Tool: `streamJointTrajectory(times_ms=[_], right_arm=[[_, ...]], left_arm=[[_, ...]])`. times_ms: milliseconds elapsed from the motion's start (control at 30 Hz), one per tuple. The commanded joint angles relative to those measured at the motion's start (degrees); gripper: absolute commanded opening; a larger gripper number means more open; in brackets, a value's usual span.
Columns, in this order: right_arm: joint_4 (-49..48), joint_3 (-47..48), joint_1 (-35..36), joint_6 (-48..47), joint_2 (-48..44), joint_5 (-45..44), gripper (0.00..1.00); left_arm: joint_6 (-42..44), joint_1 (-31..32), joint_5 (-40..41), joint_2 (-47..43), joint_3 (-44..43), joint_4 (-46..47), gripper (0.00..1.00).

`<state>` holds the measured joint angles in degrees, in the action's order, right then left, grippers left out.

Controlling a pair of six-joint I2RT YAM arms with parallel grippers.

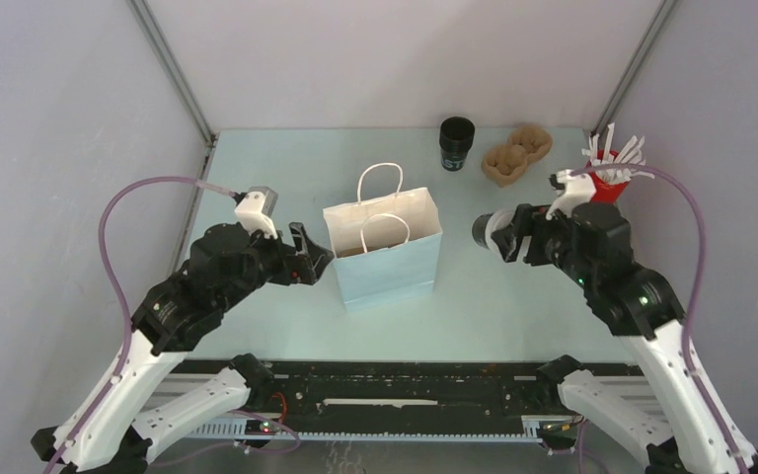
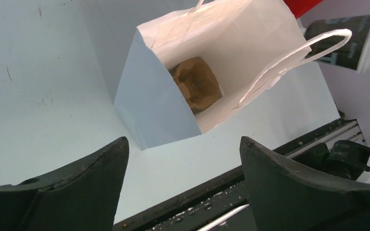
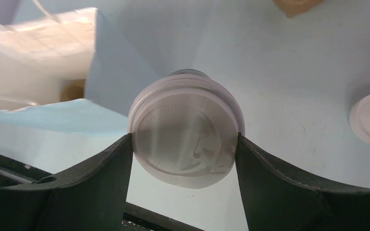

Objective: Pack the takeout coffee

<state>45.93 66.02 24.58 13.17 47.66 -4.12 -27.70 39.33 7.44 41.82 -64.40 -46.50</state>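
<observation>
**Lidded coffee held clear of the desk beside the bag**

The right gripper [image 3: 184, 140] stood wide, its two fingers pressed on opposite sides of the takeout coffee [image 3: 183, 122]. They sat at about the lid's rim; whether they bore on the lid or on the cup just under it could not be told. The cup pointed away from the wrist, towards the paper bag [image 1: 390, 269], which stood near the fingertips. The left gripper [image 2: 184, 142] was wide open and empty, with the bag's mouth just ahead of it and a brown cardboard insert [image 2: 196, 85] lying inside.

The cup was probably light, with a thin wall that would dent under a hard squeeze. The rolled rim under the lid was likely its stiffest band, so that was the sensible place to grip. The plastic lid looked smooth and only pressed on. A pinch on the dome alone might have slipped or popped it off. Held tipped as it was, any drink inside could have leaked at the sip hole, so it likely needed righting before it went into the bag.
</observation>
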Motion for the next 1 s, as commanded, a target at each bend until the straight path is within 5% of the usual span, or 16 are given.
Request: streamJointTrajectory(times_ms=[0,400,667,867,967], right_arm=[[-2.03,0.13,0.77,2.11,-4.68,0.94,0.68],[-13.45,3.41,0.87,-2.69,-4.98,13.75,0.64],[-14.77,3.56,1.53,-3.13,-2.87,7.87,0.61],[-12.90,5.17,1.64,-4.01,-2.50,9.10,0.60],[-10.97,6.96,1.61,-4.61,-2.27,8.56,0.59]], left_arm=[[-3.53,-0.37,1.56,-0.69,-0.47,-3.02,0.88],[-2.62,-0.38,8.04,18.51,-13.99,-8.73,0.78],[-5.36,-0.37,9.49,35.93,-32.82,-20.55,0.72],[-5.57,-0.32,11.29,47.72,-44.04,-31.38,0.47],[-6.49,-0.19,10.99,47.32,-44.55,-31.74,0.47]])
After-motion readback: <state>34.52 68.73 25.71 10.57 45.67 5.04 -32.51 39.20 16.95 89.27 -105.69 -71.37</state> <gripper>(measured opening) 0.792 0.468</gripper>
